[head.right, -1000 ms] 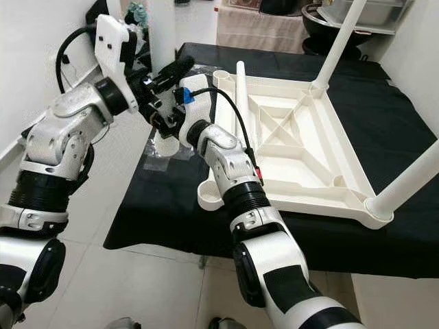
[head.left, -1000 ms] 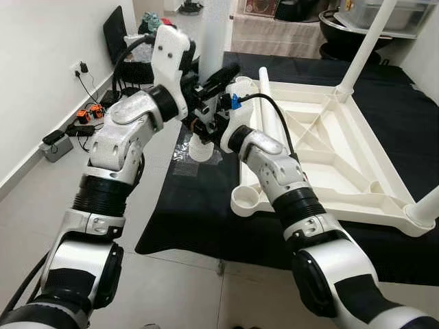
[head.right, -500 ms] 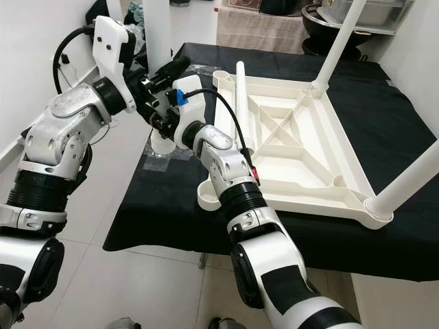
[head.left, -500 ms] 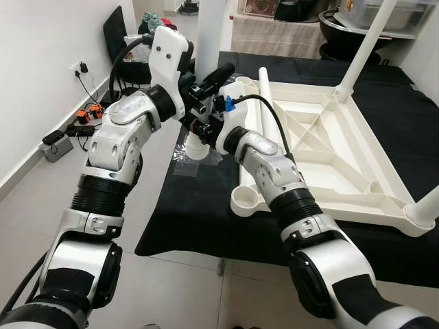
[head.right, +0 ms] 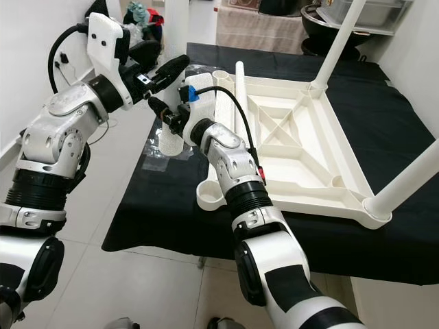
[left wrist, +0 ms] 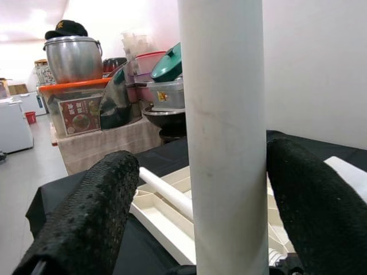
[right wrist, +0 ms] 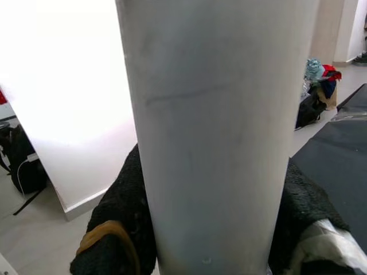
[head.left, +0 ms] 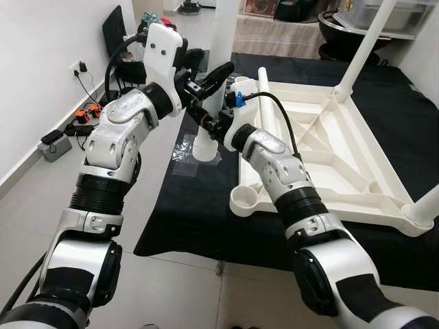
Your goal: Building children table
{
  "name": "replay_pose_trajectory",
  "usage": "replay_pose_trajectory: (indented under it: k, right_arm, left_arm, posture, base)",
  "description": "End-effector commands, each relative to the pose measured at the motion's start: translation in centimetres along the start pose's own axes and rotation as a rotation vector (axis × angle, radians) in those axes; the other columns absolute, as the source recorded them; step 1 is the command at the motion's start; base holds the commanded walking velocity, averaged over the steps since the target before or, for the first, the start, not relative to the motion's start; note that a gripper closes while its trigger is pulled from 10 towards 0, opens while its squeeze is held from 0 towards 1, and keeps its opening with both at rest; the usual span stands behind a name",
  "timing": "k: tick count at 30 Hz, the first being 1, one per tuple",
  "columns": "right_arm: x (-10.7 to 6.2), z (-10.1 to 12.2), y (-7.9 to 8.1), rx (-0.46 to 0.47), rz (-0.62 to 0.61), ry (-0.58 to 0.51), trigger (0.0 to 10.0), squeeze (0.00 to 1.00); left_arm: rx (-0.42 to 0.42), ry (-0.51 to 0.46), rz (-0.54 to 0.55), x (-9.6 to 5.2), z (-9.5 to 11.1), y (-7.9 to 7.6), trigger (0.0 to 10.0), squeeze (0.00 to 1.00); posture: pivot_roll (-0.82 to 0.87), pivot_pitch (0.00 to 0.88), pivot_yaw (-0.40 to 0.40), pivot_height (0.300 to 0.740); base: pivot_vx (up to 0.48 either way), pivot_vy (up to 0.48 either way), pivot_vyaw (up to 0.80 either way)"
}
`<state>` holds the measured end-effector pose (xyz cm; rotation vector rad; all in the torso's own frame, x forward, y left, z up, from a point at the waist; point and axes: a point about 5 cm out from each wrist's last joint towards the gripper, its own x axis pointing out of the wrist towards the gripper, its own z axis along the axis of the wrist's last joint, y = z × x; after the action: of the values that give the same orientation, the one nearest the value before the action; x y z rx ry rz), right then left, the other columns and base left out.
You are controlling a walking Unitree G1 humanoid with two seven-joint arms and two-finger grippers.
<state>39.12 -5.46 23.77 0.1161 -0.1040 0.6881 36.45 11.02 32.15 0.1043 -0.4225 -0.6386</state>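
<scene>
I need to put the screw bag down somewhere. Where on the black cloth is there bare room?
Bare black cloth lies along the near left edge, in front of the empty corner socket. Another patch lies far right, beyond the upturned table top. The far left corner is crowded: the right pincer holds the white leg there, with the left one open around it.

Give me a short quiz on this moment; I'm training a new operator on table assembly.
1. True or false: the right end effector is shut on the upright leg at the edge of the black cloth.
2. How many fitted legs already stand in the sockets of the upturned table? A) one B) two C) four
3. What lies flat on the table's underside, along its left rim?

Key: 1 true; 2 B; 3 a loose leg.
</scene>
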Motion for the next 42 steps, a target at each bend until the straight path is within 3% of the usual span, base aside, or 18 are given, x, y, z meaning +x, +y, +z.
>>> replay_pose_trajectory:
  k: [1, 9, 12, 14, 18, 21, 22, 23, 26, 30, 32, 33, 36, 39, 42]
  right_arm:
    - [-0.1, 1.5, -1.0, 0.012, -0.036, -0.057, 0.0, 0.0]
    - [-0.1, 2.3, -1.4, 0.002, -0.056, -0.08, 0.0, 0.0]
    - [-0.1, 2.5, -1.5, -0.007, -0.06, -0.092, 0.0, 0.0]
    - [-0.2, 2.3, -1.6, -0.013, -0.059, -0.086, 0.0, 0.0]
    - [-0.3, 2.0, -1.7, -0.014, -0.071, -0.083, 0.0, 0.0]
    - [-0.2, 2.3, -2.0, -0.01, -0.103, -0.092, 0.0, 0.0]
    - [-0.2, 2.9, -2.3, -0.002, -0.123, -0.109, 0.0, 0.0]
    - [-0.2, 2.9, -2.3, -0.002, -0.123, -0.109, 0.0, 0.0]
    - [0.0, 4.8, -2.9, 0.014, -0.149, -0.158, 0.0, 0.0]
    - [-0.1, 5.9, -3.5, 0.013, -0.175, -0.189, 0.0, 0.0]
    - [-0.1, 5.9, -3.5, 0.013, -0.175, -0.189, 0.0, 0.0]
    - [-0.1, 6.6, -3.6, 0.025, -0.174, -0.212, 0.0, 0.0]
    - [0.0, 6.8, -3.5, 0.031, -0.169, -0.219, 0.0, 0.0]
    - [-0.2, 6.2, -2.6, 0.006, -0.126, -0.221, 0.0, 0.0]
    - [-0.5, 5.6, -2.1, -0.017, -0.1, -0.219, 0.0, 0.0]
  left_arm:
    - [0.028, 0.021, 0.084, -0.4, 0.1, 1.4, 10.0, 0.0]
    - [0.058, -0.029, 0.122, -0.7, 1.1, 1.9, 10.0, 0.0]
    - [0.089, -0.116, 0.193, -1.2, 2.9, 2.6, 10.0, 0.0]
    - [0.101, -0.208, 0.262, -1.5, 5.5, 3.5, 10.0, 0.0]
    - [0.085, -0.238, 0.249, -1.5, 6.7, 3.3, 10.0, 0.0]
    - [0.075, -0.222, 0.21, -1.8, 6.0, 2.5, 10.0, 0.0]
    - [0.062, -0.176, 0.166, -2.2, 4.6, 1.7, 10.0, 0.0]
    - [0.062, -0.176, 0.166, -2.2, 4.6, 1.7, 10.0, 0.0]
    - [0.014, -0.006, 0.053, -4.5, -0.6, -0.6, 10.0, 0.0]
    - [-0.044, 0.091, -0.014, -6.3, -3.4, -2.4, 10.0, 0.0]
    - [-0.044, 0.091, -0.014, -6.3, -3.4, -2.4, 10.0, 0.0]
    - [-0.065, 0.16, -0.03, -7.5, -5.1, -3.1, 10.0, 0.0]
    - [-0.065, 0.181, -0.024, -7.8, -5.7, -3.1, 10.0, 0.0]
    - [0.0, 0.226, 0.049, -8.3, -6.9, -2.2, 10.0, 0.0]
    - [0.01, 0.236, 0.063, -8.5, -7.0, -2.2, 10.0, 0.0]
  posture:
    - [0.04, 0.041, -0.062, 0.74]
    - [0.04, 0.04, -0.064, 0.74]
    - [0.04, 0.043, -0.066, 0.74]
    - [0.05, 0.044, -0.068, 0.74]
    - [0.05, 0.044, -0.068, 0.74]
    - [0.05, 0.042, -0.067, 0.74]
    - [0.04, 0.042, -0.067, 0.74]
    - [0.04, 0.042, -0.067, 0.74]
    - [0.05, 0.037, -0.07, 0.74]
    - [0.05, 0.035, -0.071, 0.74]
    - [0.05, 0.035, -0.071, 0.74]
    - [0.05, 0.033, -0.072, 0.74]
    - [0.05, 0.033, -0.072, 0.74]
    - [0.05, 0.027, -0.07, 0.74]
    - [0.05, 0.028, -0.071, 0.74]
  base:
    - [0.0, 0.0, 0.0]
    - [0.0, 0.0, 0.0]
    - [0.0, 0.0, 0.0]
    - [0.0, 0.0, 0.0]
    - [0.0, 0.0, 0.0]
    - [0.0, 0.0, 0.0]
    - [0.0, 0.0, 0.0]
    - [0.0, 0.0, 0.0]
    - [0.0, 0.0, 0.0]
    - [0.0, 0.0, 0.0]
    - [0.0, 0.0, 0.0]
    - [0.0, 0.0, 0.0]
    - [0.0, 0.0, 0.0]
    - [0.0, 0.0, 0.0]
    - [0.0, 0.0, 0.0]
